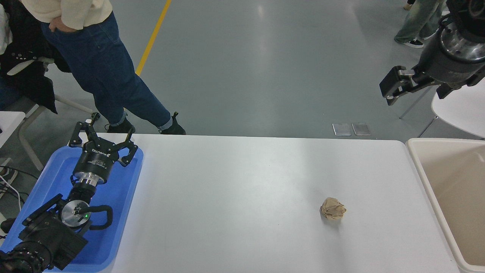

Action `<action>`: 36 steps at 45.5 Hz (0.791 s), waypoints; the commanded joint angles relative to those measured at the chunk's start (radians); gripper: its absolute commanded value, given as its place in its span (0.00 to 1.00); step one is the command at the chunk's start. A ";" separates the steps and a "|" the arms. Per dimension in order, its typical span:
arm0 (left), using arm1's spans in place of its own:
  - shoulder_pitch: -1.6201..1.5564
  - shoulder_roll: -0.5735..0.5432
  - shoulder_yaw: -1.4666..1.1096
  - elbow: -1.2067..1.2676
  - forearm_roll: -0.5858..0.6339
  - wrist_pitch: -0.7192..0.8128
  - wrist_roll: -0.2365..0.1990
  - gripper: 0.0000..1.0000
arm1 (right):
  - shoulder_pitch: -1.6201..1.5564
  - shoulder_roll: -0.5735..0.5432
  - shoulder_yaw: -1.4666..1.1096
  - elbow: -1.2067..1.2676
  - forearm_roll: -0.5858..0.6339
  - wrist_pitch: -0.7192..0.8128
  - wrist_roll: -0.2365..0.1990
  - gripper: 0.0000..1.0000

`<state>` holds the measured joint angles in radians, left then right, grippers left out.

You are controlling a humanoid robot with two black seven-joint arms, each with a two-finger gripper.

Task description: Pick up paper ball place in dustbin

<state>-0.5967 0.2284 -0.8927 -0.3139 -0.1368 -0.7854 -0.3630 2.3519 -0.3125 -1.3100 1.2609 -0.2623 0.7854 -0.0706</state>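
Right gripper hangs beyond table edge, paper ball apart.

Wide white rectangular worktop with rounded far corners, smooth and faintly glossy. Resting directly on it: small wrinkled wad of tan-brown kraft paper, alone on the bare surface, well below and to the left of the raised right black pincer, far to the right of the left black pincer. Also on it: shallow blue plastic tray, lying underneath the left pincer at the worktop's left edge.
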 commanded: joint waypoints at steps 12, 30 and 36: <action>0.000 0.000 0.000 0.001 0.002 0.000 -0.002 1.00 | 0.000 -0.005 0.003 -0.002 0.000 0.000 0.000 1.00; 0.000 0.000 0.000 0.001 0.002 0.000 -0.002 1.00 | 0.006 -0.005 0.002 -0.002 0.000 0.000 0.000 1.00; 0.000 0.000 0.000 0.001 0.002 0.000 -0.002 1.00 | 0.001 -0.008 -0.014 -0.002 0.000 0.000 0.000 1.00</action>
<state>-0.5967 0.2287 -0.8926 -0.3134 -0.1351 -0.7854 -0.3652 2.3564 -0.3178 -1.3098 1.2596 -0.2623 0.7854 -0.0705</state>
